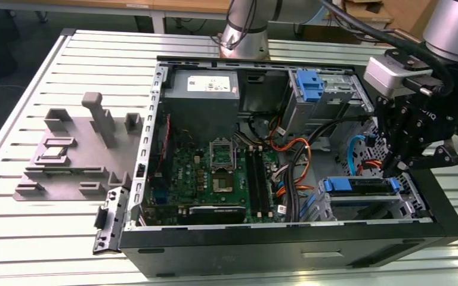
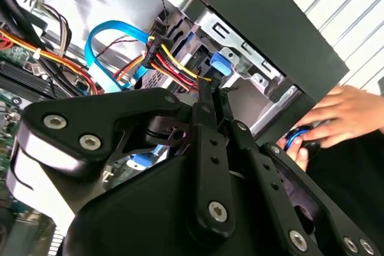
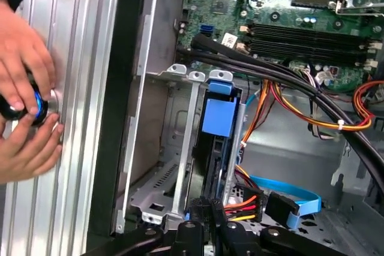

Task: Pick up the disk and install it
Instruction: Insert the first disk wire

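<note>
The disk (image 3: 219,118), a dark drive seen edge-on in its blue plastic carrier, stands in the slot of the metal drive bay (image 3: 174,148) at the case's front corner. In the exterior view the disk (image 1: 356,186) lies in the lower bay at the exterior view's right. My gripper (image 3: 208,217) sits at the disk's outer end, its black fingers (image 3: 197,211) drawn close on the carrier's edge. In the second wrist view the gripper (image 2: 211,91) narrows to a point just under the blue tab (image 2: 219,64), beside the red and yellow power cables (image 2: 174,67).
A person's hands (image 3: 27,106) rest on a blue-ringed knob on the slatted table beside the case (image 2: 282,16). Inside are the motherboard (image 1: 213,173), grey power supply (image 1: 201,89), a fixed blue bracket (image 1: 310,86) and orange cables (image 1: 293,155). A grey fixture (image 1: 78,149) stands at the exterior view's left.
</note>
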`<state>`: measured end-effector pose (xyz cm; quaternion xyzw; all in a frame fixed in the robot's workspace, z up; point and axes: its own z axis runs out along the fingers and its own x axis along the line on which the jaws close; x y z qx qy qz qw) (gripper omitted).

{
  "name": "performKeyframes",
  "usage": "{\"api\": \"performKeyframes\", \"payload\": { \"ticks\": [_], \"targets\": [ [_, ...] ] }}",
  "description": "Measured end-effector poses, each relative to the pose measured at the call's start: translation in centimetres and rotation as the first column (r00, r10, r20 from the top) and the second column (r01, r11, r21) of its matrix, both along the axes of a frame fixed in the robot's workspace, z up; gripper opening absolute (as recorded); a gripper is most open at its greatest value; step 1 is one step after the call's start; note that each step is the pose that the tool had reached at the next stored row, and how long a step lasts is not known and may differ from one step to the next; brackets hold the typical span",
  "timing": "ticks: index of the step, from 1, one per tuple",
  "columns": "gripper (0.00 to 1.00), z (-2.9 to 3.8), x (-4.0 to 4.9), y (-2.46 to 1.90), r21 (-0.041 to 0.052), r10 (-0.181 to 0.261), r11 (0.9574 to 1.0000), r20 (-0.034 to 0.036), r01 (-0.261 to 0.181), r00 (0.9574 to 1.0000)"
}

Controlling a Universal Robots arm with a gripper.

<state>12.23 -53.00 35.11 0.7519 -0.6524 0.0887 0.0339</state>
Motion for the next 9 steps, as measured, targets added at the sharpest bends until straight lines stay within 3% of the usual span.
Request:
{"api": "performKeyframes", "payload": {
  "ticks": [9],
  "targets": [
    [0.17, -0.17, 0.00, -0.01, 0.0039, -0.105, 0.9945, -0.0012, 0.105, 0.9945]
  ]
}}
